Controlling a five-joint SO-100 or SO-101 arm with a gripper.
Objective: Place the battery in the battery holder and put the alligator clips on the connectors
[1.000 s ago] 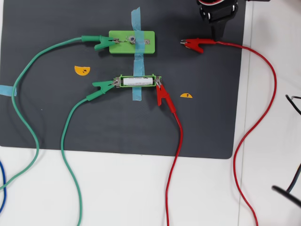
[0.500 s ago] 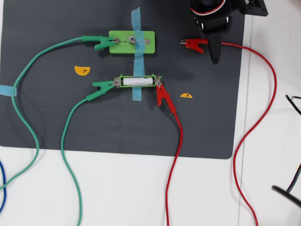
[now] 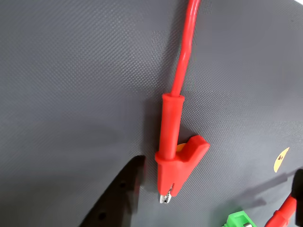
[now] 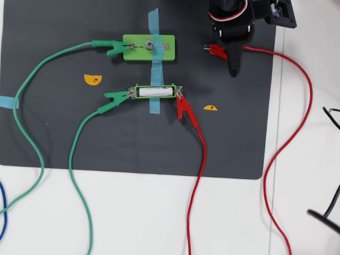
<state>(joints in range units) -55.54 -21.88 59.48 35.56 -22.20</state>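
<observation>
The white battery lies inside the narrow green battery holder in the overhead view. One green alligator clip bites the holder's left tab and a red one bites its right tab. Another green clip grips the left connector of the light-green block. A loose red clip lies flat on the mat, its nose pointing at the block. My gripper hangs open over this clip. One black finger stands left of it in the wrist view, not touching.
Blue tape runs down across the block and under the holder. Two yellow stickers lie on the dark mat. Green and red wires trail off the mat's front edge onto the white table. The red wire loops to the right.
In the overhead view the arm has come down from the top edge and shifted left, so the gripper now covers the tail of the loose red clip. The clips and battery have stayed put.
</observation>
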